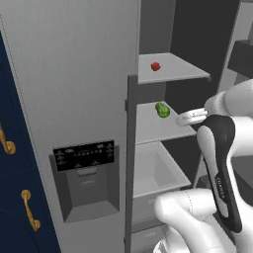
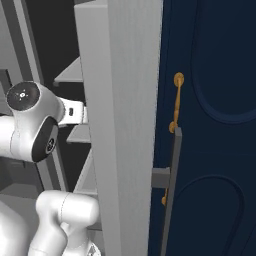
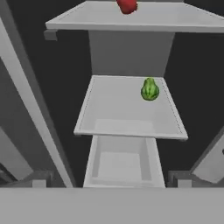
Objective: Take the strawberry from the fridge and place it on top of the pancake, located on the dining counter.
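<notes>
Fridge (image 1: 74, 99) open. Strawberry (image 1: 155, 66) on shelf above the green fruit (image 1: 162, 110). Finger state: cannot tell.

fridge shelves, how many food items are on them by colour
red: 1, the strawberry on the upper shelf
green: 1, the green rounded item on the middle shelf
total: 2
</notes>
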Controlling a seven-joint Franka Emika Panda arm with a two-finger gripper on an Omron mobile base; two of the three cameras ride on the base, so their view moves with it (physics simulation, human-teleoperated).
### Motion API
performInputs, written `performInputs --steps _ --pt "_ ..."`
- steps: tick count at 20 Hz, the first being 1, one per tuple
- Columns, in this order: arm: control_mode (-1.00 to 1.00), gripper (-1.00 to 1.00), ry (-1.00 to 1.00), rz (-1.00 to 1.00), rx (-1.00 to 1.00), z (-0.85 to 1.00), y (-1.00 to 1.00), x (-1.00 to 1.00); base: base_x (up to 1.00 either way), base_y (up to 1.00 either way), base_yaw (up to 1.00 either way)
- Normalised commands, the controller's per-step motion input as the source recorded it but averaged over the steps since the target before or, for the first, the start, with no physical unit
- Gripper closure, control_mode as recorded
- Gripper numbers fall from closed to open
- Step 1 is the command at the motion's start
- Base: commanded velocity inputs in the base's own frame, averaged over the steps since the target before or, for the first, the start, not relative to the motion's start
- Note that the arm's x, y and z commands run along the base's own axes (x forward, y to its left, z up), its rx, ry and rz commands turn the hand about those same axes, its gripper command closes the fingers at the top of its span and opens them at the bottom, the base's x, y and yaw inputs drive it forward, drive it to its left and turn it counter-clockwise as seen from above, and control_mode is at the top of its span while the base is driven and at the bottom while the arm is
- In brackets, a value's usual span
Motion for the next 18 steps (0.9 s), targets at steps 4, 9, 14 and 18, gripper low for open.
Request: performInputs --steps 4,9,14,18 --pt "-1.0 -1.0 -0.27 0.13 -0.07 0.54 0.02 0.96 0.0 0.0 0.0" --pt "-1.0 -1.0 -0.1 0.02 -0.11 0.36 0.01 0.82 0.0 0.0 0.0" --pt "-1.0 -1.0 0.04 0.0 -0.03 0.55 -0.05 0.5 0.0 0.0 0.0" --pt "-1.0 -1.0 0.09 0.04 -0.11 0.62 0.13 0.48 0.0 0.0 0.0"
